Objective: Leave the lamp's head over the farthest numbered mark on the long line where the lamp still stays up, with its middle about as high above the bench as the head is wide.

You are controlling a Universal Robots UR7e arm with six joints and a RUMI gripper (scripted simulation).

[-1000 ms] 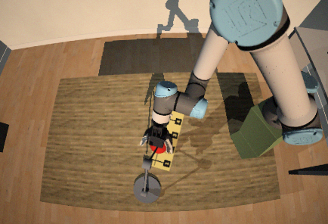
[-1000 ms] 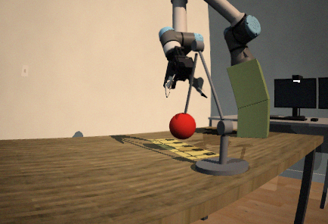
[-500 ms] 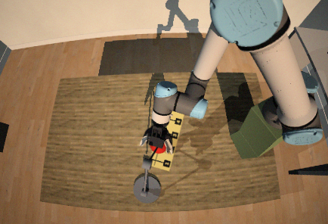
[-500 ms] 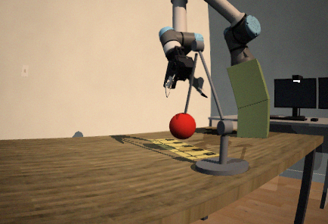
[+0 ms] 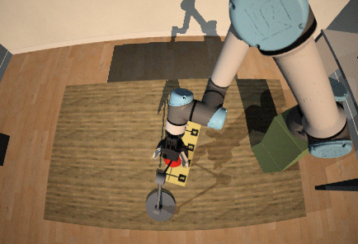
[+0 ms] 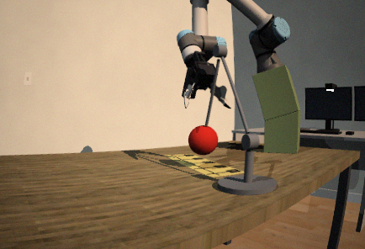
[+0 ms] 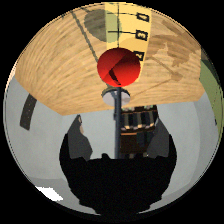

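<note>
Bench [image 6: 84,193], lamp head [image 6: 203,140] below open gripper [image 6: 206,97]

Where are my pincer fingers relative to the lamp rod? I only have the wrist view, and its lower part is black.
Observer: The pincer is spread wide and holds nothing. From the side, the thin rod carrying the head seems to pass between its fingers.
Operator: Is the red head off the bench?
Observer: Yes. In the exterior view the red lamp head hangs above the bench with a visible gap beneath it.
Operator: And where is the lamp's foot?
Observer: The round grey lamp base sits flat on the bench at the end of the yellow marked strip.
</note>
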